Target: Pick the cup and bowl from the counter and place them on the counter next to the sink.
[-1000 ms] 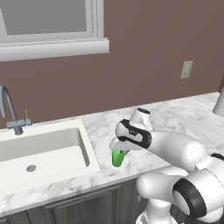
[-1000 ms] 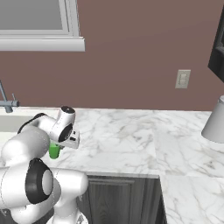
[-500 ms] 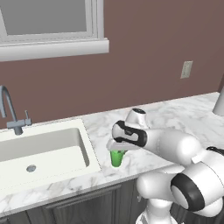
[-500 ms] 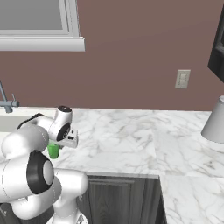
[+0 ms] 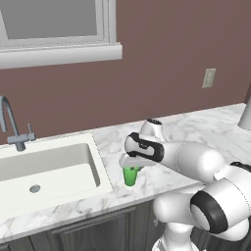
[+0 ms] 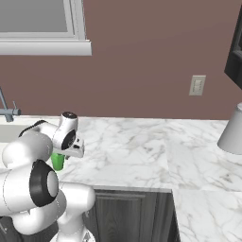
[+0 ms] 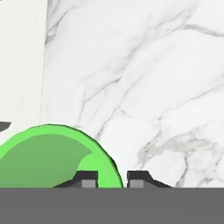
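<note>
Near the centre of the left base view, the green cup (image 5: 130,176) stands upright on the white marble counter (image 5: 196,128), just to the right of the sink (image 5: 46,166), close to the counter's front edge. The gripper (image 5: 130,165) hangs directly over it, pointing down, with the white arm reaching in from the lower right of the frame. At lower left of the right base view, the cup (image 6: 57,161) shows as a green patch under the gripper (image 6: 64,153), mostly visible, with only its top hidden by the gripper.

At the bottom of the hand view, the cup's rim (image 7: 57,153) curves up from the lower left, and the two dark fingertips (image 7: 86,179) stand on either side of the rim's wall, one inside and one outside, with a narrow gap between them. The gripper (image 7: 110,180) looks slightly parted around the rim; whether the pads press on it cannot be told.

A grey faucet (image 5: 11,126) rises at the left edge of the left base view, behind the sink.
</note>
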